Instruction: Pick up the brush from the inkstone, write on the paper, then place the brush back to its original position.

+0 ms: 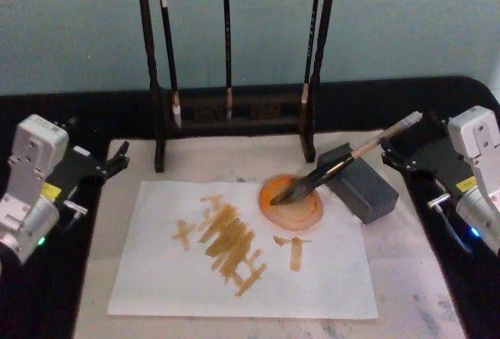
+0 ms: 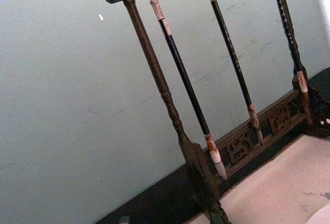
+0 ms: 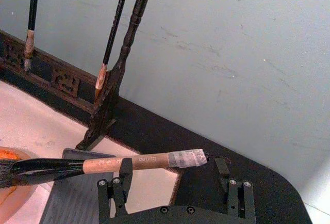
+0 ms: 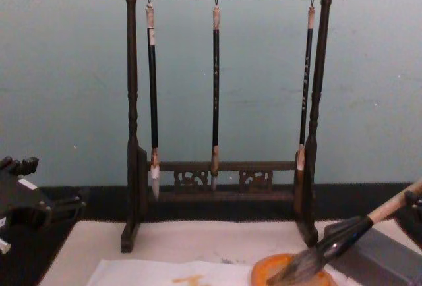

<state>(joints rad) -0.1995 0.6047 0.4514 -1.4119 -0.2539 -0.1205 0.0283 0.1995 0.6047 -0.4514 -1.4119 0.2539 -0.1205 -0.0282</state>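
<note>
The right gripper's (image 3: 173, 165) fingers (image 3: 125, 176) stand apart, clamped on nothing. In the right wrist view the taped pale end of the brush (image 1: 337, 164) lies across the gap between them, and one finger crosses in front of the tan handle; whether it touches the wood cannot be told. From the head camera this gripper sits at the right edge of the surface, just beside the handle's upper end.

The brush lies tilted. Its black lower shaft rests on the corner of a grey block (image 1: 366, 192), and its thick bristle tuft dips into a round orange dish (image 1: 301, 212). The dish sits on the right part of the paper (image 1: 156, 284), which carries ochre strokes in its middle and lies on a beige mat (image 1: 414, 292).

The left gripper (image 1: 119, 159) hangs at the left edge of the mat, its fingers apart and empty, well apart from the brush.

Behind the mat stands a dark wooden rack (image 4: 132, 121) with three thin black brushes (image 4: 215, 88) hanging from its top bar.
</note>
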